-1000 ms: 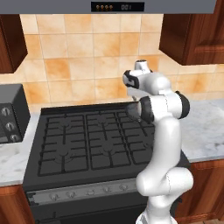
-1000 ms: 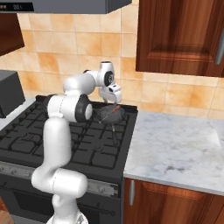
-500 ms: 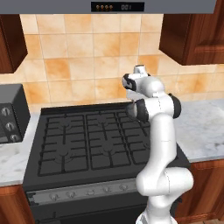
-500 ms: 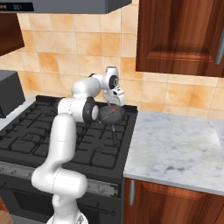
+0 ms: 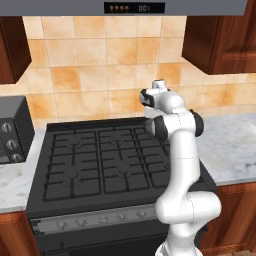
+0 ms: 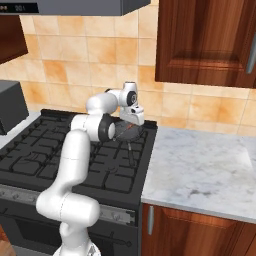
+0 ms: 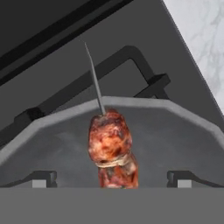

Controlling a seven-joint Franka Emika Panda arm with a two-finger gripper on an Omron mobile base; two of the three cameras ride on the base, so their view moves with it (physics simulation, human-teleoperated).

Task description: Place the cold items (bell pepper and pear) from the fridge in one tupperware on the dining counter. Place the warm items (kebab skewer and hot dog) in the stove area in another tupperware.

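We line up on the kebab skewer [image 7: 110,139]
Our end effector [image 7: 112,179] is wide; we should centre the meat, lower between the fingertips, then close gently.

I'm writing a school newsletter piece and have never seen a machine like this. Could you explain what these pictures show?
It is a white robot arm in a simulated kitchen. Two pictures look forward and down over it from behind, one from its left, one from its right. The third looks out from its hand.

Below is a black stove with a grey pan on it, toward the right-hand counter. In the pan lies a kebab skewer, its metal tip poking past the rim. The open jaws stand on either side of the kebab, and nothing is held.
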